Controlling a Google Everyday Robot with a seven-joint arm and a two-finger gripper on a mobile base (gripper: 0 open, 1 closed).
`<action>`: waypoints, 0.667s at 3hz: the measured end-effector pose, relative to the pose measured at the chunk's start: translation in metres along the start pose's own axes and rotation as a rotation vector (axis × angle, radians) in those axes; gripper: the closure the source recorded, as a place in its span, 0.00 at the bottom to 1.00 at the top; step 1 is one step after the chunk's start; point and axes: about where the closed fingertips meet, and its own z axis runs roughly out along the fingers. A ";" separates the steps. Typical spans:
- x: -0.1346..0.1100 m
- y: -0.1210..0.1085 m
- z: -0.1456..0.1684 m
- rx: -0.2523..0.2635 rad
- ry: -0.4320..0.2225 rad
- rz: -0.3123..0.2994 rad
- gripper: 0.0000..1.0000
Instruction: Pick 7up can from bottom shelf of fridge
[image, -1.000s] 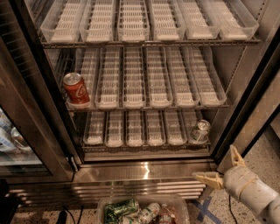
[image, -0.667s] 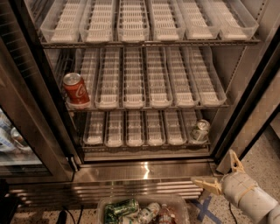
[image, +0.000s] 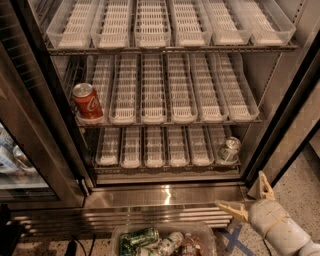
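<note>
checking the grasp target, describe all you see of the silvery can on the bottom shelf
The small silvery-grey aluminium 7up can, faint green markings, shiny pull-tab top, stands upright at the front of the rightmost white slotted tray on the dark wire bottom shelf. Untouched; the pale two-finger end effector hangs open below right, outside the steel fridge.

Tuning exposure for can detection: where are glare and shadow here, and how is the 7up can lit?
Camera view: glare on the steel ledge fronting the bottom shelf; the 7up can at its right end is dim, top glinting; the gripper, fingers open, is well lit at lower right.
</note>
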 end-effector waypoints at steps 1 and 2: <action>0.001 0.000 0.012 0.024 -0.026 -0.005 0.07; 0.003 -0.007 0.029 0.052 -0.039 -0.023 0.07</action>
